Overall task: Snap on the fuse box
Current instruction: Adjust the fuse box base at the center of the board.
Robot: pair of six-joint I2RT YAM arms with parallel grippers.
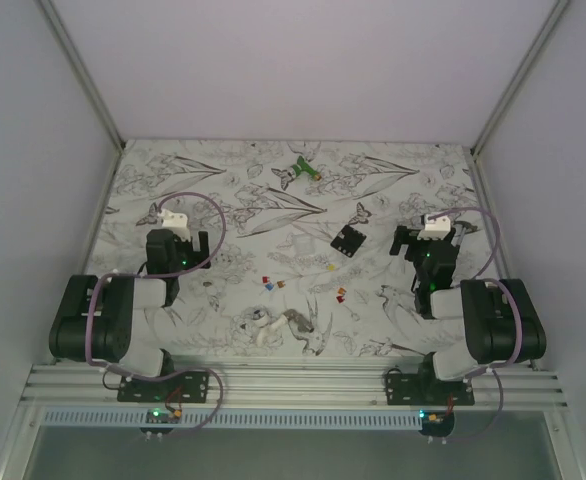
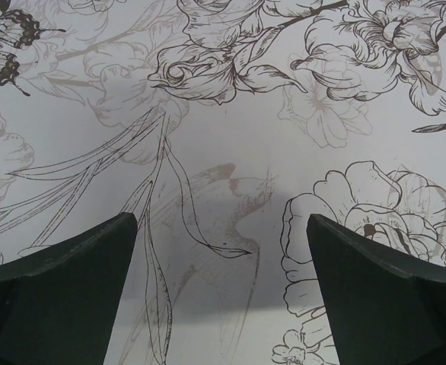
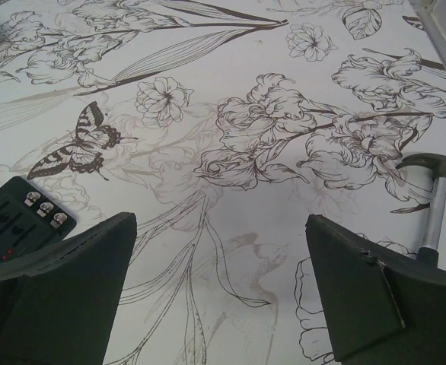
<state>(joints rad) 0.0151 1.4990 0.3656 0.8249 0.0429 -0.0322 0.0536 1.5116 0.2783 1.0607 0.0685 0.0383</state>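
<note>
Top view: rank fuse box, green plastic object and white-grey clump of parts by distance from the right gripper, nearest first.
1. fuse box, just left of the right gripper
2. green plastic object, far side, centre
3. white-grey clump, near edge, centre-left

left gripper (image 2: pixel 221 220), right gripper (image 3: pixel 221 219) spread wide
</note>
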